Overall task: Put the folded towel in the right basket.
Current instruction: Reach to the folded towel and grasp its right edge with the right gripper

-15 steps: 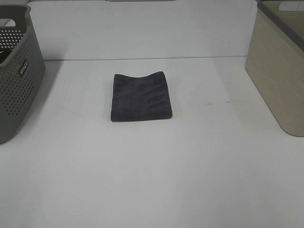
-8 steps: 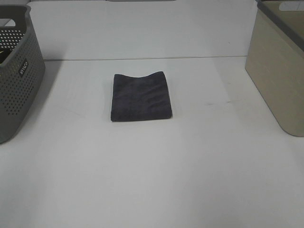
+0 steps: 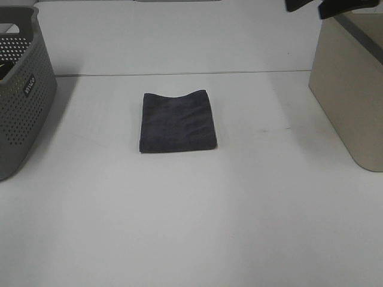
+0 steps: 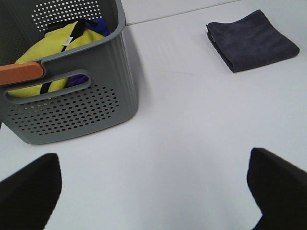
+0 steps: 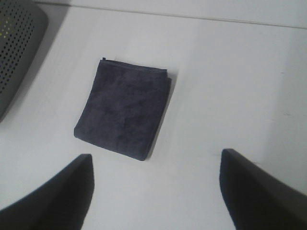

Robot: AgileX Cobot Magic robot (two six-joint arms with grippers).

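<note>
Nothing is done yet. On the white worktop (image 3: 191, 227), the beige right basket (image 3: 350, 89) stands well apart from the folded towel (image 3: 178, 121), which lies flat near the middle, untouched. The right claw (image 5: 156, 158) hangs spread and empty, clear of it; the left claw (image 4: 152, 158) is spread too. Grasp, carry and drop remain.

Looks like a lab test bench, not a home. Plain white table (image 3: 239, 227) backed by a flat white board (image 3: 179, 36), evenly lit. Set out as a laundry exercise: grey basket (image 3: 24, 113) with punched holes at the left edge, beige basket (image 3: 347, 101) at the right, one dark folded towel (image 3: 178, 121) squarely between. Yellow cloth (image 4: 33, 60) heaped in the grey one.
</note>
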